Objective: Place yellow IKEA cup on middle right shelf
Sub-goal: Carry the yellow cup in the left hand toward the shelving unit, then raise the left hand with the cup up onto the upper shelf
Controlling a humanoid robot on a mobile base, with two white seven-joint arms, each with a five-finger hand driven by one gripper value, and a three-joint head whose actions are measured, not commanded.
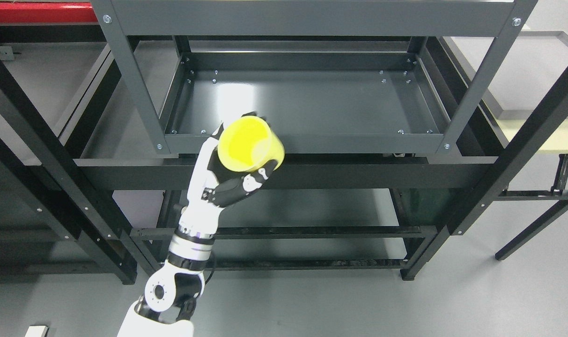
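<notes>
cup (250, 143): glossy yellow plastic | shelf (312, 105): smooth grey painted metal, shiny | floor (335, 304): smooth grey

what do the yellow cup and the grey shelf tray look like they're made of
Yellow cup: probably plastic, uniform bright colour, smooth, soft sheen inside. Shelf tray: looks like painted sheet metal, semi-gloss grey with a broad light reflection and visible bolt heads. Left hand grips the cup.

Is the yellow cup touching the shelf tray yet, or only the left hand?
Cannot tell for the shelf tray: the head view has the yellow cup overlapping the tray's front rim, depth unclear. The left hand is touching it, fingers wrapped around it.
</notes>
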